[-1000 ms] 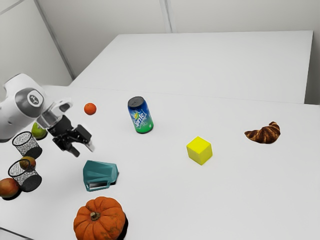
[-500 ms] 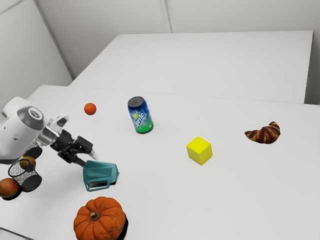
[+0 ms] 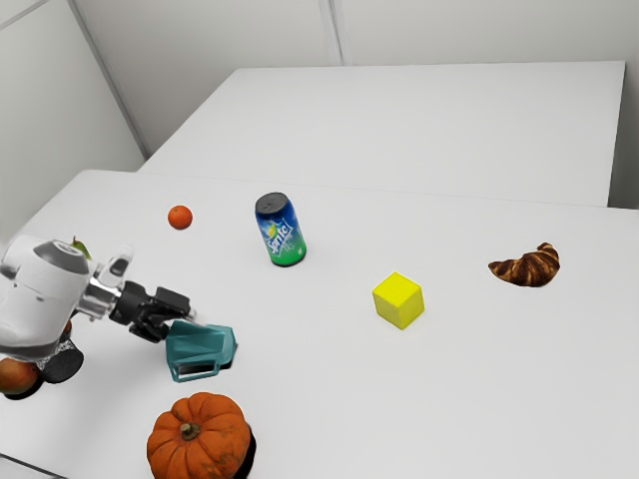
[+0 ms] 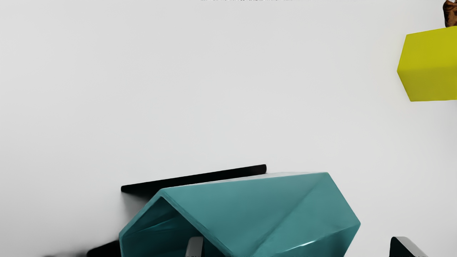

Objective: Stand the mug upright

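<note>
The gripper [image 3: 182,317] is at the upper-left edge of the teal mug [image 3: 205,346] in the exterior view, its fingers partly hidden by each other and the hand. The mug lies on its side on the table, its handle facing the pumpkin. In the wrist view the gripper [image 4: 299,246] stands open, fingers wide apart. One fingertip overlaps the open mouth of the mug [image 4: 250,210]; the other is past its opposite end, with bare table between. Whether the first fingertip is inside the mouth I cannot tell.
An orange pumpkin [image 3: 203,439] sits close to the mug. Farther off are a Sprite can [image 3: 281,232], a yellow cube [image 3: 398,300], a croissant [image 3: 527,267] and a small orange fruit [image 3: 180,217]. A dark mesh cup [image 3: 62,361] and a reddish fruit [image 3: 17,375] stand near the arm.
My hand has moved down the exterior view, from above and left of the mug to its edge. The mug has not visibly moved.
</note>
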`<move>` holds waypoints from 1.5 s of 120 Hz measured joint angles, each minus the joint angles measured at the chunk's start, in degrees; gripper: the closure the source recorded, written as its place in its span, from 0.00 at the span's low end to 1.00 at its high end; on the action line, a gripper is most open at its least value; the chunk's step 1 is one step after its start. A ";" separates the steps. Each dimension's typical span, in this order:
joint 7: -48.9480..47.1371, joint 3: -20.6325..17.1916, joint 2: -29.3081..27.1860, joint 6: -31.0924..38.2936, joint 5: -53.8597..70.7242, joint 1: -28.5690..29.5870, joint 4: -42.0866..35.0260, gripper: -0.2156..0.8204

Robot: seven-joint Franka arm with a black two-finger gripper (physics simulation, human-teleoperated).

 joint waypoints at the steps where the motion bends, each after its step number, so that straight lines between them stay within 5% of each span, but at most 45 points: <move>1: 0.18 0.00 0.01 -0.01 -0.13 0.01 -0.02 0.29; 29: 4.33 0.02 -0.17 -0.21 -1.64 -0.03 -0.22 0.69; 79: 8.59 -0.06 -3.94 -0.19 -1.82 -0.98 0.21 0.94; 119: 6.25 -4.16 -5.59 -1.72 5.56 -1.69 8.08 0.96; 147: -5.09 -9.64 -5.39 -7.80 24.85 -2.78 19.30 0.97; 180: -20.49 -14.41 -4.75 -9.46 41.86 -5.12 22.01 0.97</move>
